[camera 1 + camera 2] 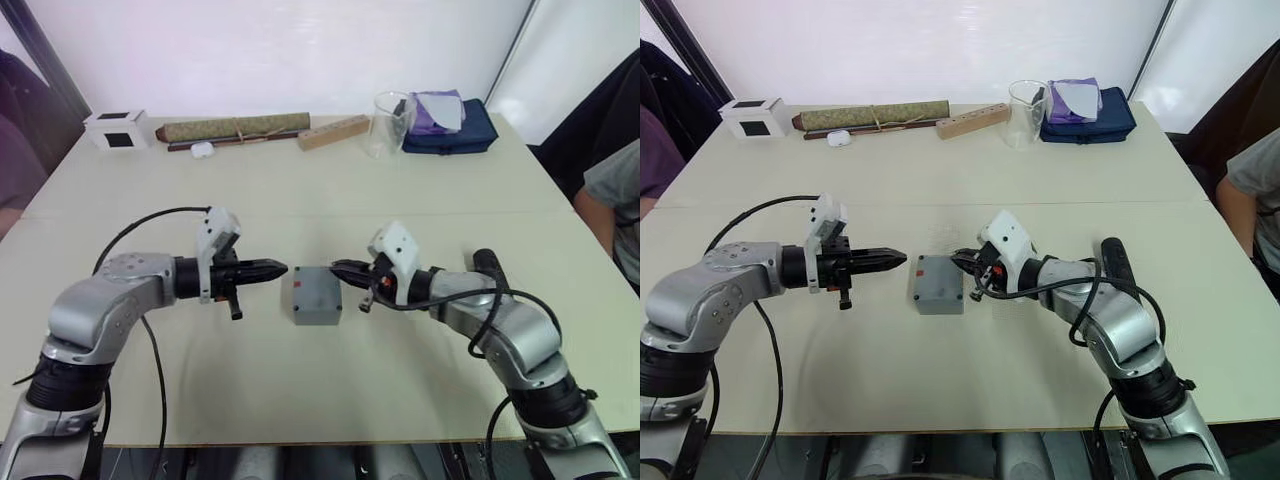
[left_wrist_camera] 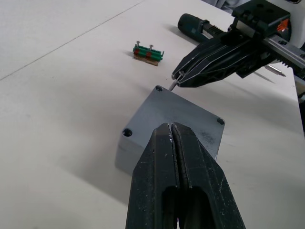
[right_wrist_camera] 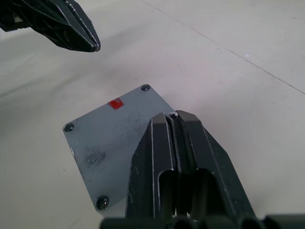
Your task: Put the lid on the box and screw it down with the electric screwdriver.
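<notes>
The grey box (image 1: 317,295) sits mid-table with the lid (image 2: 186,114) lying flat on top of it. A small red mark (image 3: 116,103) shows on the lid, and there are screw heads or holes at its corners. My right gripper (image 1: 335,267) is shut on a small screw (image 2: 174,85), with its tip over the lid's corner hole (image 2: 158,88). My left gripper (image 1: 283,268) is shut and empty, hovering just left of the box and pointing at it. The electric screwdriver (image 1: 485,262) lies on the table beside my right forearm.
A small green bit holder (image 2: 148,53) lies beyond the box. Along the far edge stand a white cube (image 1: 117,128), a rolled mat (image 1: 235,128), a wooden block (image 1: 333,132), a glass beaker (image 1: 390,122) and a blue pouch (image 1: 450,130). A person (image 1: 615,200) sits at the right.
</notes>
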Motion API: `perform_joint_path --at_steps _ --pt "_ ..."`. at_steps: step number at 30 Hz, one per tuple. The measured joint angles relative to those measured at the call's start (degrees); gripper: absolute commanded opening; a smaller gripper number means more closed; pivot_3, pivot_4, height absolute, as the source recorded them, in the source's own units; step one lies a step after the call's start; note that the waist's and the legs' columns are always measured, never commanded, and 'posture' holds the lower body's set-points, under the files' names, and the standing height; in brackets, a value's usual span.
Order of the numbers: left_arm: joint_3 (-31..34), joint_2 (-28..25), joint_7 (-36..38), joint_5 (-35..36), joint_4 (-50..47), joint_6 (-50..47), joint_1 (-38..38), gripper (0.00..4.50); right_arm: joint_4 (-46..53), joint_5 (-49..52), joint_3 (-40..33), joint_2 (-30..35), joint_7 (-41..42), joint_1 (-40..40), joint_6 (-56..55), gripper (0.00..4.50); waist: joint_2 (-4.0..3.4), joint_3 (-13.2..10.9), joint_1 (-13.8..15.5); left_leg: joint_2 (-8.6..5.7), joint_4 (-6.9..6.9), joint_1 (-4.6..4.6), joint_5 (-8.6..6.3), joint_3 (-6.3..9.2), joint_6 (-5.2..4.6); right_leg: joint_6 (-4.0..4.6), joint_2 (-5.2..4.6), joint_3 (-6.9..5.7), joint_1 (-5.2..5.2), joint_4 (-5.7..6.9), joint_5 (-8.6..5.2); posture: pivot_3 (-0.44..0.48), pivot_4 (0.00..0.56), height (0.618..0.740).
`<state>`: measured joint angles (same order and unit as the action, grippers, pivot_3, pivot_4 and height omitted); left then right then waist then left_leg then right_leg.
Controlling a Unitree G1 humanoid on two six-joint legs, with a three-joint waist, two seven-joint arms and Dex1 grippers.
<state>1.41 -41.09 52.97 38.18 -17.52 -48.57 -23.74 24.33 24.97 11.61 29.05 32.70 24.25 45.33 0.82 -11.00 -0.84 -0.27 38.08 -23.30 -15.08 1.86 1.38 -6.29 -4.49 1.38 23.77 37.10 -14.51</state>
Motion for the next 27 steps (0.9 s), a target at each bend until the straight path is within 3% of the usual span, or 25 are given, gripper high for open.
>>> perform_joint_path --at_steps 27 --pt "-0.64 0.01 -0.56 -0.24 -0.3 0.18 0.26 0.0 -4.35 -5.01 0.98 -0.78 1.99 0.19 -2.52 0.04 0.0 0.0 -0.02 0.0 0.0 0.0 0.0 0.0 0.0 0.0 0.02 0.0 0.01 0.0 0.0 0.0 0.15 0.74"
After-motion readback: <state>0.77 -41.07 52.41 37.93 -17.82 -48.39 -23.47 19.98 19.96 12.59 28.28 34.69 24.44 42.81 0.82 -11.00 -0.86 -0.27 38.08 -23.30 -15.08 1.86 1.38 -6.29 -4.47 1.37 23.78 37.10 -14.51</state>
